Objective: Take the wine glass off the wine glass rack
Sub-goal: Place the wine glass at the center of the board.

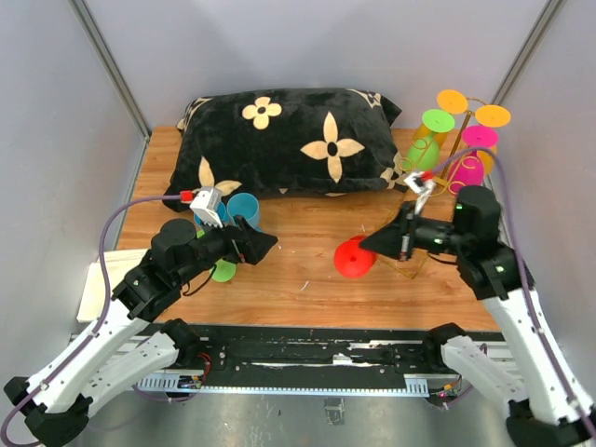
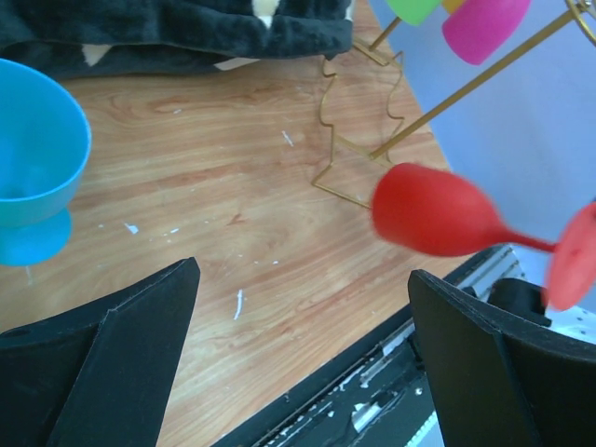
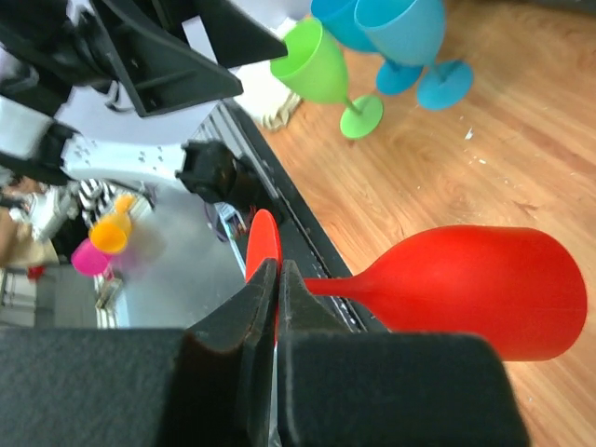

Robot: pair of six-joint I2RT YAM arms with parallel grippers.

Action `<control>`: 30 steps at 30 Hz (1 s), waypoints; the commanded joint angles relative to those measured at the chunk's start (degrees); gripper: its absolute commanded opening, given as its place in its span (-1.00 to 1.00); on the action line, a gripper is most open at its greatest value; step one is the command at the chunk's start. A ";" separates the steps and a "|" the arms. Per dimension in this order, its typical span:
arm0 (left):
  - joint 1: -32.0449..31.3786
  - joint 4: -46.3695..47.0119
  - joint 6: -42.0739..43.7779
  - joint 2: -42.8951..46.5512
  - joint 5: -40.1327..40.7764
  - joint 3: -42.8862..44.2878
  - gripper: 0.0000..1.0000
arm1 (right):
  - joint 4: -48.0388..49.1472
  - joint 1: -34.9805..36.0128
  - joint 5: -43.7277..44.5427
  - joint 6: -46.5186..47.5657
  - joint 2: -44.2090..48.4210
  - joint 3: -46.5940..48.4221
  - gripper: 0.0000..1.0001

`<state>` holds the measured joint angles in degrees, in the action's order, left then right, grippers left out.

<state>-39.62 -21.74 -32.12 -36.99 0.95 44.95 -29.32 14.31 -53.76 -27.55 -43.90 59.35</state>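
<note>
The gold wire wine glass rack (image 1: 458, 140) stands at the back right with several coloured glasses hanging on it; its slanted rod (image 2: 466, 90) shows in the left wrist view. A red wine glass (image 1: 355, 258) is off the rack and is held upside down above the table's middle. My right gripper (image 1: 402, 244) is shut on the rim of its foot. In the right wrist view the closed fingers (image 3: 277, 270) pinch the red foot disc, and the bowl (image 3: 484, 289) points away. My left gripper (image 1: 265, 244) stands open and holds nothing, with the red glass (image 2: 438, 209) beyond its right finger.
A black flowered pillow (image 1: 289, 140) fills the back of the table. Two blue glasses (image 1: 244, 209) and a green glass (image 1: 223, 270) stand by the left gripper. The table's metal front rail (image 1: 326, 358) runs below both arms.
</note>
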 commanded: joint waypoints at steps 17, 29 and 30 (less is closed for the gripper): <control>-0.29 21.78 -6.74 -1.99 -20.80 -8.24 0.66 | 37.97 26.56 21.29 -0.66 -10.54 -13.84 -0.99; -0.29 28.28 -8.69 -6.36 -26.47 -9.35 0.16 | 41.37 26.56 18.03 -2.28 -9.05 -15.28 -0.98; -0.29 28.54 -8.79 -6.68 -26.78 -9.35 0.10 | 41.61 26.53 17.74 -2.46 -9.22 -15.28 -0.98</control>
<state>-39.62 2.83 -40.32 -43.13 -22.83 35.99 8.01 39.62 -34.04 -28.86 -53.95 44.51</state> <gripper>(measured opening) 0.591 0.014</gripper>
